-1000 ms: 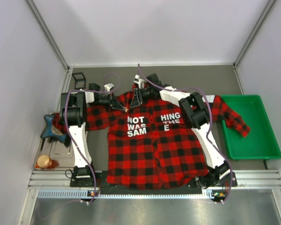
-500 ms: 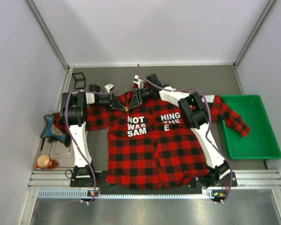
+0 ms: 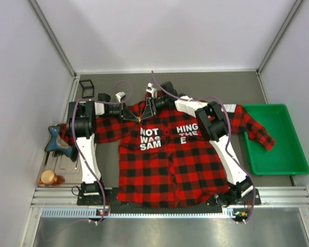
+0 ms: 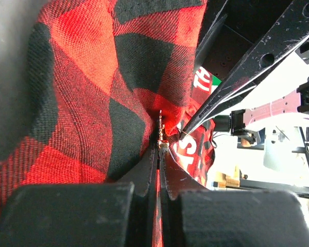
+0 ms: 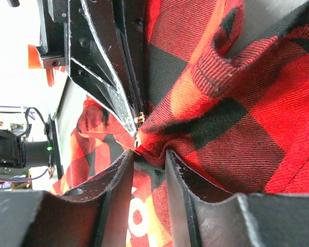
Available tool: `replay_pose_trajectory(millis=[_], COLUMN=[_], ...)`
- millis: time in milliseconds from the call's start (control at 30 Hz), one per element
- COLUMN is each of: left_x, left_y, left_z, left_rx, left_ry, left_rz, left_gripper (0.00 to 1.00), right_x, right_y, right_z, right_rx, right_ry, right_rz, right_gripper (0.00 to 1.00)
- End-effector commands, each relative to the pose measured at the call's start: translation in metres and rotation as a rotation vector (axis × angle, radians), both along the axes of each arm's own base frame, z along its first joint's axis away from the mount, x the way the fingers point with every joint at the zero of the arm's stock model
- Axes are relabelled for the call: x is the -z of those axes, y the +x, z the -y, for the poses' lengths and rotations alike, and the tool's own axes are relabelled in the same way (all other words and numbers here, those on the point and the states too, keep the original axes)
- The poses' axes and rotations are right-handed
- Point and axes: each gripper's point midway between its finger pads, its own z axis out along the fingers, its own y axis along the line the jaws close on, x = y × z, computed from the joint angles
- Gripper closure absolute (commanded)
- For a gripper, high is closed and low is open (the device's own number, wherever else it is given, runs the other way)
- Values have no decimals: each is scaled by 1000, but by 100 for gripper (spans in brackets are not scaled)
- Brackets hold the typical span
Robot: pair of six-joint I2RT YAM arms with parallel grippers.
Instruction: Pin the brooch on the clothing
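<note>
The clothing (image 3: 170, 164), a red-and-black plaid shirt with white lettering, lies spread on the table. Both grippers meet at its upper chest, just above "NOT". My left gripper (image 3: 135, 118) comes in from the left. In the left wrist view it (image 4: 161, 146) is shut, with a small metal piece of the brooch (image 4: 160, 128) at its tips against the fabric (image 4: 92, 103). The brooch's pale face is hidden. My right gripper (image 3: 144, 113) comes in from the right. In the right wrist view it (image 5: 148, 153) is part open around a fold of the shirt (image 5: 237, 134), and the metal piece (image 5: 140, 120) shows beside the left fingers (image 5: 105, 67).
A green tray (image 3: 300, 157) stands at the right, under the shirt's sleeve end. A dark blue object (image 3: 55, 140) and a round orange-brown object (image 3: 48, 178) sit at the left edge. A small black frame (image 3: 86, 87) stands at the back left.
</note>
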Motion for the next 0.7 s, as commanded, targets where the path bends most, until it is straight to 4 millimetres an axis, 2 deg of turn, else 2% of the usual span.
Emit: replay_pose_trajectory(millis=[0, 167, 300, 667], left_x=[-22, -30, -36, -46], left_y=[-2, -4, -5, 0], left_z=[5, 5, 5, 6], left_rx=[41, 49, 63, 94], left_ry=[-65, -74, -74, -65], left_rz=[63, 77, 103, 146], left_gripper=[100, 100, 100, 100], right_x=[-20, -38, -50, -61], right_y=[-8, -11, -13, -26], right_z=[-15, -18, -19, -18], right_rx=[-59, -76, -98, -156], right_ry=[97, 159, 192, 231], right_rz=[15, 25, 38, 34], right_gripper=[71, 78, 78, 75])
